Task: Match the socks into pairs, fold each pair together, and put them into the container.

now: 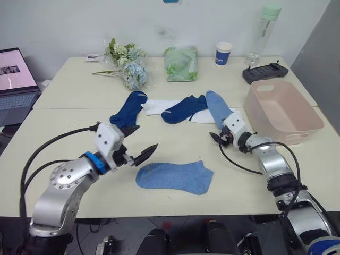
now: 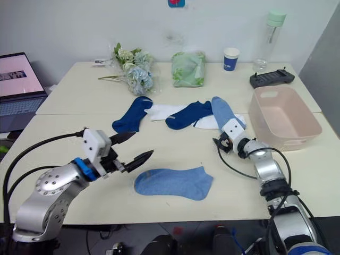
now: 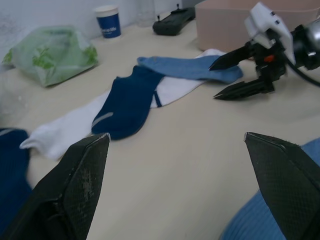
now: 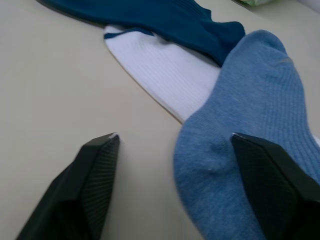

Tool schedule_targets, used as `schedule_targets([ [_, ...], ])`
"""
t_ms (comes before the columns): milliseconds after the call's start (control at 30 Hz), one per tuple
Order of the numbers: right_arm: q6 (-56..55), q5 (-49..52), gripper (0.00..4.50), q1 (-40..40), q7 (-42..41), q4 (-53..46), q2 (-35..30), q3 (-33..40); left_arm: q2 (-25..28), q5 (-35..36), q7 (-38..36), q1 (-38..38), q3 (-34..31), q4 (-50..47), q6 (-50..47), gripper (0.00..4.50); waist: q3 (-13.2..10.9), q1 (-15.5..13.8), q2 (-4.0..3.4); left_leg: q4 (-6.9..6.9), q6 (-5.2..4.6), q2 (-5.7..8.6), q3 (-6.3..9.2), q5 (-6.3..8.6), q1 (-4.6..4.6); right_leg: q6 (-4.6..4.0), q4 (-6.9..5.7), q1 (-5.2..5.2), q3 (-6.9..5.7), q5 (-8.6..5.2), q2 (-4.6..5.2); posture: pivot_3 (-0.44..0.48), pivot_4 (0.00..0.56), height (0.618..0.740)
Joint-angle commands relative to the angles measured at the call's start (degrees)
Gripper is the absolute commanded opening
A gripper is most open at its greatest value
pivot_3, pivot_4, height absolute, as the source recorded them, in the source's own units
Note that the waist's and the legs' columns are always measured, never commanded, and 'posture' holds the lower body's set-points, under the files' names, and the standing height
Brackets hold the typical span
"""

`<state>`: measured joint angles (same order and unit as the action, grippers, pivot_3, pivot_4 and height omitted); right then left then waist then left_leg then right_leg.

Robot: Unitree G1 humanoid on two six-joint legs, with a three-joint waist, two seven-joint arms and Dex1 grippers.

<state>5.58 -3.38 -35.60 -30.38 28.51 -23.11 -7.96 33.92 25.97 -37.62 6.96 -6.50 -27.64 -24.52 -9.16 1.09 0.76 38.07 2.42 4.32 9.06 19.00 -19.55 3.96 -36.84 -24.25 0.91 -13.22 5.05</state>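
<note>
Socks point(image 1: 186, 109) overlap; white ones partly covered, perhaps two.

Pale wall point(image 1: 64, 21) behind two cream tables point(image 1: 69, 90)

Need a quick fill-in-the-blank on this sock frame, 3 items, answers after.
1. The pink container holds ___ socks.
2. The light blue sock nearest the left gripper lies ___ from the other socks.
3. The right gripper has its fingers open at the toe of the other ___ sock.

Missing words: no; apart; light blue
</note>
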Motion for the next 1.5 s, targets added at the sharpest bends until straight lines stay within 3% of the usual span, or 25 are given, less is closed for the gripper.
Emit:
schedule_targets([
  [33,-1.2,0.1,2.49,-0.6,1.0,-0.9,-0.1,1.5,-1.2,-0.1,1.8,0.7,0.9,-2.2,-0.2,4.5,0.0,0.3,0.0,-0.02,0.0,0.0,0.0,0.0,0.0,0.0,-0.01,-0.01,0.0,0.0,0.0,0.0,0.15,0.74],
  [267,0.0,1.4,0.02,-0.5,-1.9,-3.6,-1.2,1.7,-2.2,-1.2,2.5,0.3,2.1,-1.7,0.5,4.5,0.0,0.5,0.0,-0.06,0.0,-0.01,-0.02,0.0,-0.03,0.0,0.0,-0.08,0.02,0.0,-0.01,0.0,0.15,0.74],
  [567,-3.3,3.6,0.02,6.3,-21.6,-20.1,-9.1,-4.3,-0.6,-0.2,-0.3,2.2,1.3,2.5,-1.0,4.5,0.0,0.5,0.0,-0.05,0.0,-0.01,0.05,0.0,-0.08,0.02,0.03,-0.08,-0.04,-0.01,-0.01,0.0,0.15,0.74],
  [633,-6.7,5.0,0.02,9.7,-28.0,-25.5,-13.7,-5.1,0.3,-0.8,-1.9,5.0,2.3,5.7,-1.5,4.5,0.0,0.1,0.0,-0.02,0.0,-0.01,0.07,0.0,-0.1,0.02,0.02,-0.07,-0.06,-0.02,0.0,0.0,0.15,0.74],
  [833,-11.8,11.3,0.02,18.2,-37.0,-35.2,-20.1,-4.2,-0.6,-3.9,-3.9,14.6,6.5,16.5,-1.1,4.5,0.0,0.0,0.02,0.02,0.0,0.02,0.09,0.0,-0.13,0.04,0.04,-0.03,-0.15,-0.03,0.0,0.0,0.15,0.74],
  [1167,-15.1,10.8,0.02,24.1,-37.1,-39.9,-21.4,-4.5,-11.1,-14.5,-8.7,33.1,18.5,45.6,6.1,4.5,0.0,-0.3,0.07,0.11,0.01,0.08,0.07,0.0,-0.13,0.06,0.0,-0.01,-0.19,-0.01,0.0,0.0,0.15,0.74],
  [1300,-14.5,10.3,0.02,24.4,-35.9,-40.6,-20.8,-4.6,-12.2,-17.9,-13.2,35.4,22.6,52.2,6.7,4.5,-0.1,-0.4,0.08,0.13,0.01,0.11,0.0,0.0,-0.15,0.06,0.01,0.0,-0.19,-0.01,0.0,0.0,0.15,0.74],
  [1400,-13.3,10.6,0.0,25.2,-35.3,-41.7,-20.7,-4.6,-12.1,-19.8,-13.2,36.0,22.7,54.6,8.6,3.92,-0.1,-0.4,0.13,0.11,0.01,0.09,0.01,0.0,-0.2,0.06,0.0,-0.09,-0.18,-0.02,-0.01,0.0,0.15,0.74],
  [1500,-13.4,10.2,0.0,25.8,-34.9,-42.5,-20.7,-4.9,-11.9,-20.5,-14.4,35.7,22.4,55.6,9.4,2.97,-0.1,-0.5,0.13,0.13,0.01,0.09,0.06,0.0,-0.21,0.06,0.0,-0.09,-0.19,-0.02,-0.01,0.0,0.15,0.74],
])
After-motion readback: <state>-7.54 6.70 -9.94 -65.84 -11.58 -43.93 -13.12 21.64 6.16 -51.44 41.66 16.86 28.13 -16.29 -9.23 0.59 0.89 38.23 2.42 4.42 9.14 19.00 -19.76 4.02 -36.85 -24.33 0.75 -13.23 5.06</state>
